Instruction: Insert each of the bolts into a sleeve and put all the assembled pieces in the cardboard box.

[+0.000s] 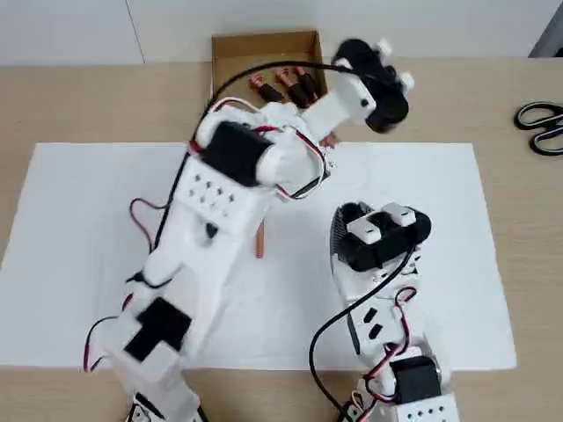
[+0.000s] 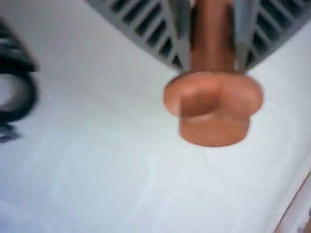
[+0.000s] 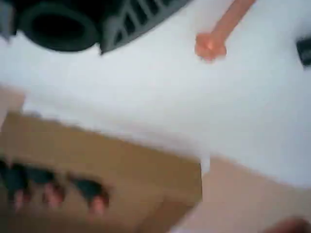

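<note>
A white sheet covers the middle of the table. The left arm lies across it from the near left edge toward the far side, with its wrist raised just right of the cardboard box. A loose bolt lies on the sheet beside that arm, apart from the box. The box stands at the sheet's far edge and holds three assembled pieces side by side. The left pincer pinches a bolt by its shank over the white sheet, and the head sticks out past the ribbed jaws. Right of it and nearer, the right pincer is clamped on a black sleeve above the sheet, with the sleeve's open end showing. Scissors lie on the bare table at the far right.
</note>
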Motion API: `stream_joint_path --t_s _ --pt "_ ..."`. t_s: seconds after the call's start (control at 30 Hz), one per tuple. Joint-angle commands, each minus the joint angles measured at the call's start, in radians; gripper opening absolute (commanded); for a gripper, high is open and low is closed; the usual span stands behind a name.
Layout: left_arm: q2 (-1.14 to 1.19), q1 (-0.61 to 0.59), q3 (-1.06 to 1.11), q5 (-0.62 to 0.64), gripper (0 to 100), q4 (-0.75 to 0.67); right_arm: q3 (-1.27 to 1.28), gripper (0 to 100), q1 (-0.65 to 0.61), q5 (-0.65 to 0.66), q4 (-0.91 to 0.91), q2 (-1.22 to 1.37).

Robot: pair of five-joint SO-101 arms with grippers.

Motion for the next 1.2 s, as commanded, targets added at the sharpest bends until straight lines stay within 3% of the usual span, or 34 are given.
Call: stream_joint_path --t_s 0.0,0.2,0.47,0.67,0.77,1.17 --pt "-0.115 0.008 -0.005 0.112 1 0.012 0.032 0.6 -0.010 0.008 -0.213 -0.010" --pt "-0.204 0.002 0.001 0.178 1 0.014 0.109 0.5 -0.010 0.008 -0.398 -0.010" --pt "-0.322 0.000 -0.004 0.224 1 0.011 0.126 0.5 -0.038 0.012 -0.418 -0.010" --pt "-0.430 -0.002 -0.001 0.296 1 0.011 0.126 0.5 -0.182 0.207 -0.418 -0.010" --pt "-0.486 -0.006 -0.001 0.316 1 0.005 0.126 0.5 -0.229 0.244 -0.418 -0.010" --pt "-0.652 -0.232 0.001 0.451 1 -0.107 0.126 0.5 -0.193 0.242 -0.530 -0.010"
